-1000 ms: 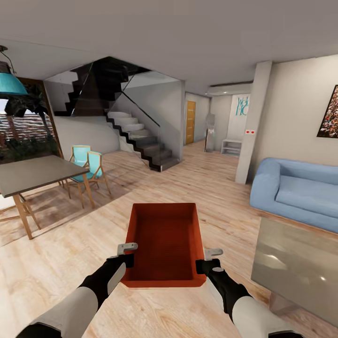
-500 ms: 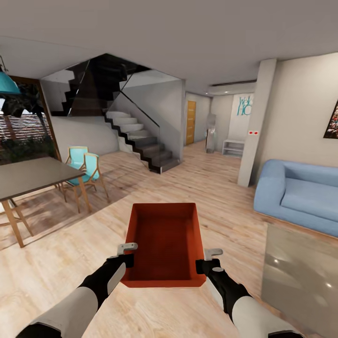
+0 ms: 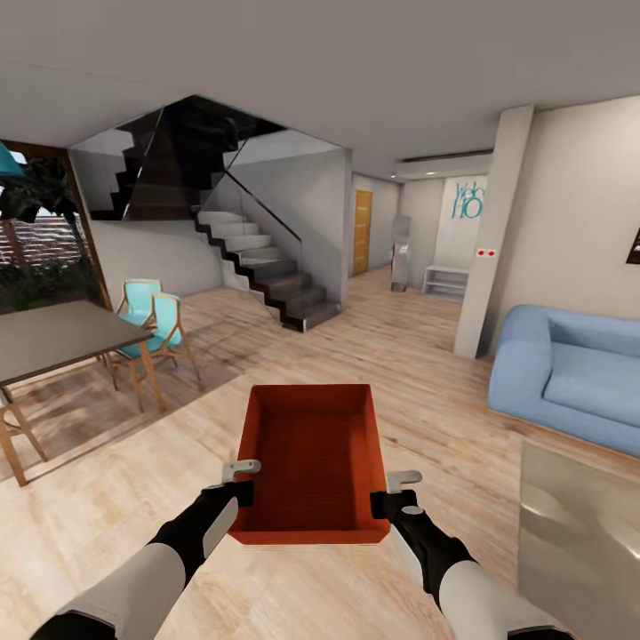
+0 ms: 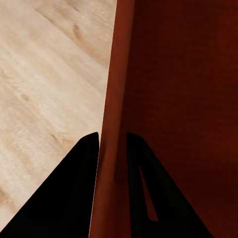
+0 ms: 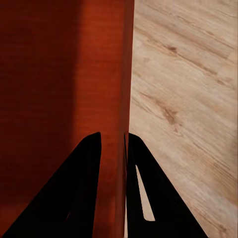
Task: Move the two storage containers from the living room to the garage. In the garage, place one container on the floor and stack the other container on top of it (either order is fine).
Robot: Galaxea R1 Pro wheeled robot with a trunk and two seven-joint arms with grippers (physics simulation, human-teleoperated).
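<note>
**Orange-red bin held by both grippers over the living-room floor**

An orange-red, rectangular, open-topped plastic storage container (image 3: 311,462) is held up between the two arms, clear of the light wood plank floor (image 3: 427,356) beneath it. The left gripper (image 3: 238,484) clamps the container's left wall near its close end; in the left wrist view the two dark fingers (image 4: 74,188) stand on either side of the thin red wall (image 4: 111,124), one inside the bin and one outside, closed to the thickness of the wall. The right gripper (image 3: 391,496) grips the right wall the same way: in the right wrist view its fingers (image 5: 79,188) straddle the wall's edge (image 5: 124,99), with the bin's red inside on one side and the wood planks (image 5: 188,99) on the other. The container sits level, its long side running away from the grippers, and its inside is bare.

Beyond the far end of the bin the floor runs towards a dark staircase with a glass rail (image 3: 267,267) and a hallway with a wooden door (image 3: 360,233). Off past the left gripper stands a grey-topped dining table (image 3: 53,333) with turquoise chairs (image 3: 156,316) just beside it. Off past the right gripper is a blue sofa (image 3: 569,373), and nearer, a glass table top (image 3: 578,533) close by the right arm. A white pillar (image 3: 493,231) rises between the sofa and the hallway.
</note>
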